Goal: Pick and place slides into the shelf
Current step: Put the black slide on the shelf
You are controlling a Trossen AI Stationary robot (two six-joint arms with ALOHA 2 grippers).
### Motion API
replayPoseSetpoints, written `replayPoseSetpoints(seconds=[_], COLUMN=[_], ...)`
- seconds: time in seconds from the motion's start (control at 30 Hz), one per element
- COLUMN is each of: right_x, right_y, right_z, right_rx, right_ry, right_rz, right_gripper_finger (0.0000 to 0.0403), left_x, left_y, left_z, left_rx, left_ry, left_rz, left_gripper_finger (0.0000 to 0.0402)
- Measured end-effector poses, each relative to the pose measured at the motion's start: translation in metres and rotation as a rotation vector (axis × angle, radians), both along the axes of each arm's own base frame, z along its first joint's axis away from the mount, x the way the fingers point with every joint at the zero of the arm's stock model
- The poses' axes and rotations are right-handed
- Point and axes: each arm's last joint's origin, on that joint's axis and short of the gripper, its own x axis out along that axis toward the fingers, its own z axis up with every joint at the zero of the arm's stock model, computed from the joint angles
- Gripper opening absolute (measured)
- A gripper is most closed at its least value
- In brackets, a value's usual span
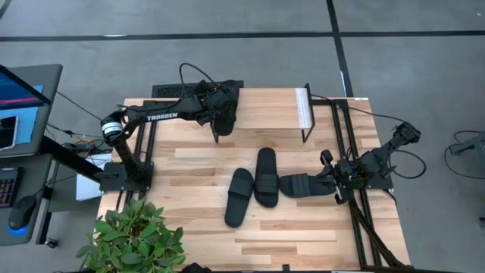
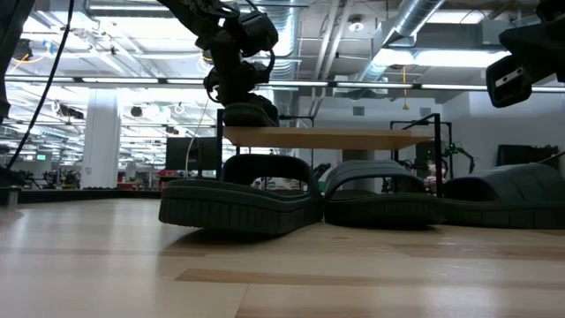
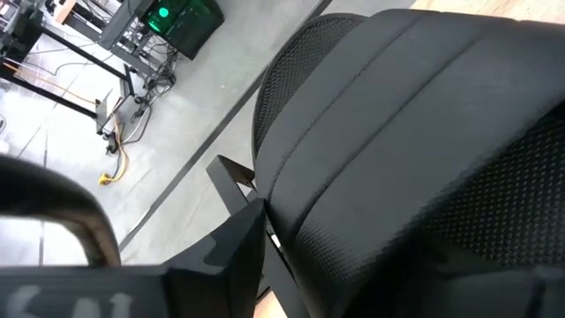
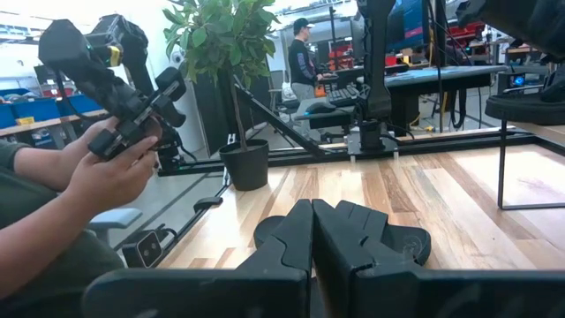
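1. The left gripper [image 1: 221,114] hangs over the shelf [image 1: 265,108], fingers spread around a sandal [image 2: 250,113] resting on its top.
2. Lift straight up so nothing drags it.
3. Three sandals [image 1: 266,176] lie on the bench [image 1: 189,163] beside the shelf; the right gripper [image 1: 331,176], fingers shut, waits near them.

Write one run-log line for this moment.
left gripper: at slide on shelf | right gripper: shut, idle at table's right | three slides on table
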Motion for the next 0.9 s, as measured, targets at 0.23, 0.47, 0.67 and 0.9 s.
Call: replayPoseSetpoints(seconds=[0.23, 0.47, 0.67, 0.9], right_x=[0.000, 0.000, 0.000, 0.000], right_y=[0.000, 0.000, 0.000, 0.000], right_z=[0.000, 0.000, 0.000, 0.000], right_rx=[0.000, 0.000, 0.000, 0.000], right_ry=[0.000, 0.000, 0.000, 0.000], right_rz=[0.000, 0.000, 0.001, 0.000], right_gripper_finger=[0.0000, 0.0000, 0.0000, 0.0000], left_x=[0.000, -0.002, 0.000, 0.003], left_y=[-0.006, -0.013, -0.020, -0.035], left_z=[0.010, 0.019, 0.017, 0.020], left_rx=[0.007, 0.016, 0.009, 0.029], left_ry=[-0.030, -0.051, -0.034, -0.026], left_rz=[-0.020, -0.027, -0.044, -0.060], left_gripper_finger=[0.0153, 0.0153, 0.0153, 0.0153])
